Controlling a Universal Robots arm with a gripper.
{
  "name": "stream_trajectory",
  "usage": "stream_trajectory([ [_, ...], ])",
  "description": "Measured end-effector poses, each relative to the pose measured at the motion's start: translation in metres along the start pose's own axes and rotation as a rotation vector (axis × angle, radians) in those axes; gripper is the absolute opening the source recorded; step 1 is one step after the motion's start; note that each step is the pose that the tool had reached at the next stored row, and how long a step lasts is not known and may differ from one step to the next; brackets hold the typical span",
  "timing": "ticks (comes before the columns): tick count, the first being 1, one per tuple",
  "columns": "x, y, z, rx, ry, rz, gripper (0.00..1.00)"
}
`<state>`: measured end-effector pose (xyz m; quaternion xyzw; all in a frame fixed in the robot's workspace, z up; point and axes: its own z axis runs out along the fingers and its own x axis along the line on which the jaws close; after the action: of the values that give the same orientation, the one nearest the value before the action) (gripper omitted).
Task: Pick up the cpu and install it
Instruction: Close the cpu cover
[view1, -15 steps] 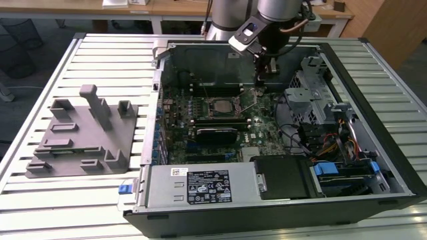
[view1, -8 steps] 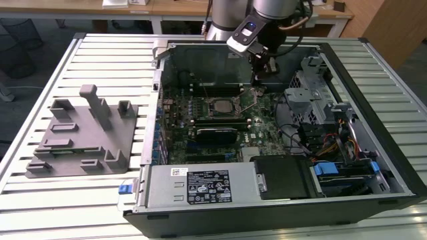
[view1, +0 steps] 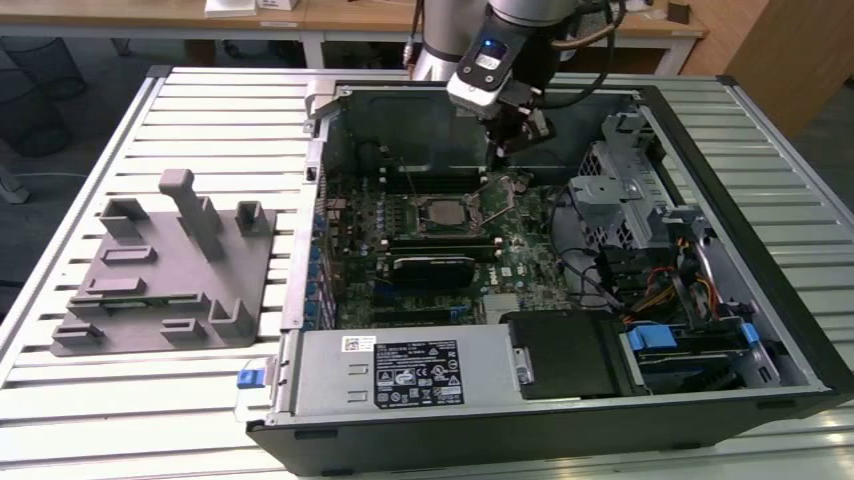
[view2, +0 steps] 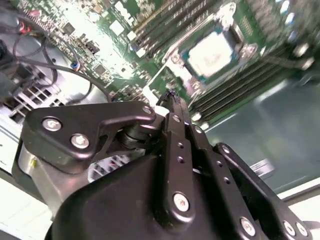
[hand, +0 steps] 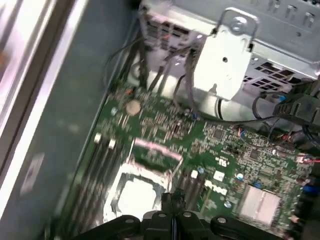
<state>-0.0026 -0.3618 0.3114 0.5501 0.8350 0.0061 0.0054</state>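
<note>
While the hand hangs in the upper middle of the exterior view, over the back part of the open computer case, its two fingers are pressed together and grasp nothing. The cpu lies flat in the socket on the green motherboard, near the centre of the frame, below the hand and toward the exterior view's left, apart from it. In both wrist views its pale top shows beyond the fingertips. A grey tray with pegs stands on the slatted table at the exterior view's left.
</note>
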Motion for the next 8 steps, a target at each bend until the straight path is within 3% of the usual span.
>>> stream_trajectory([
  [8, -0.0012, -0.0414, -0.0276, -0.0089, 0.01, -0.361, 0.11],
])
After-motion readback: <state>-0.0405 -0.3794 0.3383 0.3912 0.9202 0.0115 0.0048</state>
